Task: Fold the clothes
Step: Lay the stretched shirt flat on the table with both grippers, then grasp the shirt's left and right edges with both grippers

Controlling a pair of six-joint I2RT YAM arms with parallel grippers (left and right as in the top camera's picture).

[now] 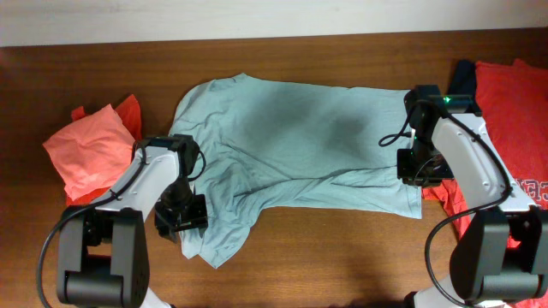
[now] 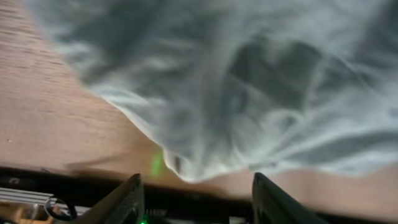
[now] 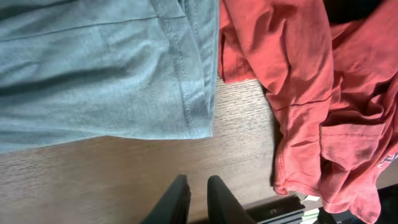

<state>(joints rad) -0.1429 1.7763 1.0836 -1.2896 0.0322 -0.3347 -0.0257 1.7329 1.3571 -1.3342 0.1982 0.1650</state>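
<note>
Left pincer [image 2: 196,178] gapes empty at the grey-blue shirt [image 1: 300,145] hem; right pincer [image 3: 198,182] barely parted, empty, over the table [image 3: 93,177].

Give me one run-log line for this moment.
pale grey-blue cotton T-shirt: spread on wooden table; left pincer: open, empty; right pincer: barely open, empty

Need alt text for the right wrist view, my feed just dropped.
The hemmed corner of a pale grey-blue T-shirt lies flat on the wooden table, upper left, with a crumpled coral-red shirt bunched along the right. At bottom centre the right gripper hovers over bare wood, jaws narrowly apart and empty.
</note>
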